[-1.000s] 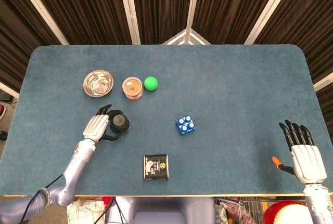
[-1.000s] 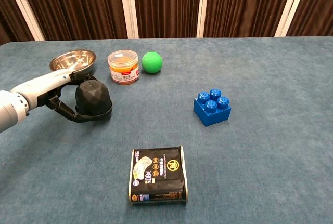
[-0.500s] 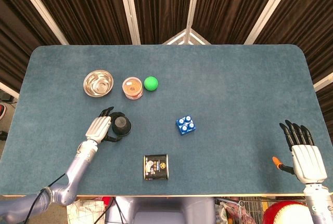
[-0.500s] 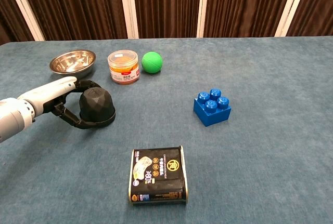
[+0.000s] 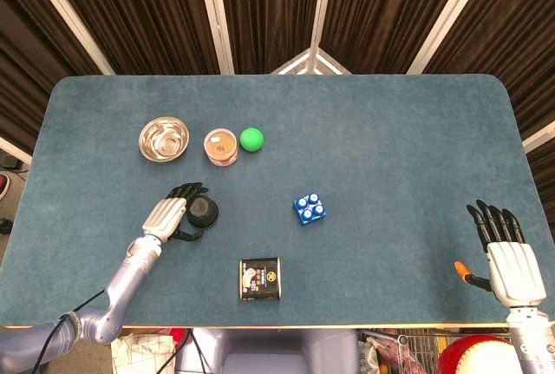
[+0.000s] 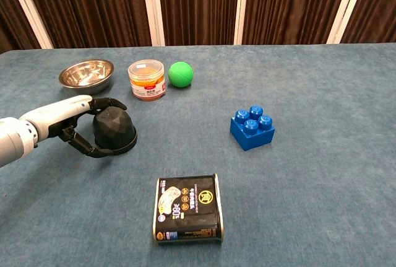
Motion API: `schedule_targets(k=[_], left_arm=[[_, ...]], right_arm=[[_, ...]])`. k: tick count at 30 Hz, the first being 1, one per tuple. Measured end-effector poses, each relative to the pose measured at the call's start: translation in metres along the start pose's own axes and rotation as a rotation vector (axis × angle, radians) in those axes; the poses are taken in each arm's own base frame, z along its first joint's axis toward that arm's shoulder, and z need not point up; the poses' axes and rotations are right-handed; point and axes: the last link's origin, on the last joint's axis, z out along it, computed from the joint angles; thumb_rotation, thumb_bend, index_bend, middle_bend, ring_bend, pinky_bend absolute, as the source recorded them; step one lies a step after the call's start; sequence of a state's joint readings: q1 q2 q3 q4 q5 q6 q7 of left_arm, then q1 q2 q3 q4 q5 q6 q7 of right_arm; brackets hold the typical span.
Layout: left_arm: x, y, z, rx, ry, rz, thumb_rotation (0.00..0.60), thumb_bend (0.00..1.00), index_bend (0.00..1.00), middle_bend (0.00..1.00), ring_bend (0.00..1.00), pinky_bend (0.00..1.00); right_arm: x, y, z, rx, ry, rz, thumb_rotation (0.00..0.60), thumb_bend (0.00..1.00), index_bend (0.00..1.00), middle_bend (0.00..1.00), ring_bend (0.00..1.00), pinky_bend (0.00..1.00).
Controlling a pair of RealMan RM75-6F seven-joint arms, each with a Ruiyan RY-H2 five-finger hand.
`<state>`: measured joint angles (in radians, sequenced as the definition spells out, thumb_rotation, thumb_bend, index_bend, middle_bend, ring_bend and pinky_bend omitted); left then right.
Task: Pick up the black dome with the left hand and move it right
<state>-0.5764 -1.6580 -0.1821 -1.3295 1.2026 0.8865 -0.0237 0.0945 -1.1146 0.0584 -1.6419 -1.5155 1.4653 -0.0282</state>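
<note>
So the left robot hand [image 6: 65, 120] is wrapped around the black dome [image 6: 113, 131], dark fingers [image 6: 106, 102] curled over the top and more hooked around the near side. Pretty sure it's got a grip on it. From the chest view the dome looks like it's sitting on the table [image 6: 322, 186], or just about; can't honestly tell if there's any gap under it. From overhead, the same left robot hand [image 5: 166, 215] sits on the dome's [image 5: 203, 211] left side.

Also on the table is the black tin [image 6: 187, 217] with a printed label, lying flat toward the front edge and off to the hand's right. Behind the hand there's a little row: a steel bowl [image 6: 87, 73] straight back, an orange-lidded clear tub [image 6: 147, 79] just beside the bowl, then a green ball [image 6: 181, 74] just beside the tub. None of those touch the dome.

Further right of the hand, well apart from it, is a blue building brick [image 6: 252, 127] with studs on top.

Way over on the far side, the right robot hand [image 5: 505, 252] hovers near the table's front corner, fingers straight and spread, holding nothing. There's a small orange bit [image 5: 462, 268] at its thumb side.
</note>
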Motion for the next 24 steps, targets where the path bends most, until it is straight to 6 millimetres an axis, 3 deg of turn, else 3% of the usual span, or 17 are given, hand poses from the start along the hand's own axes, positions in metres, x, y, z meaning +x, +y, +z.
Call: schedule_targets(k=[8,24], left_arm=[[0.006,0.006,-0.006,-0.017,0.020,0.004,0.600,0.38,0.16,0.17,0.00,0.00],[0.011,0.006,-0.008,0.014,0.075,0.045,0.600,0.39,0.20,0.27,0.00,0.00]], right_arm=[[0.000,-0.001,0.001,0.000,0.003,0.002,0.600,0.23,0.00,0.00,0.00,0.00],[0.000,-0.002,0.000,-0.004,0.002,0.002,0.600,0.23,0.00,0.00,0.00,0.00]])
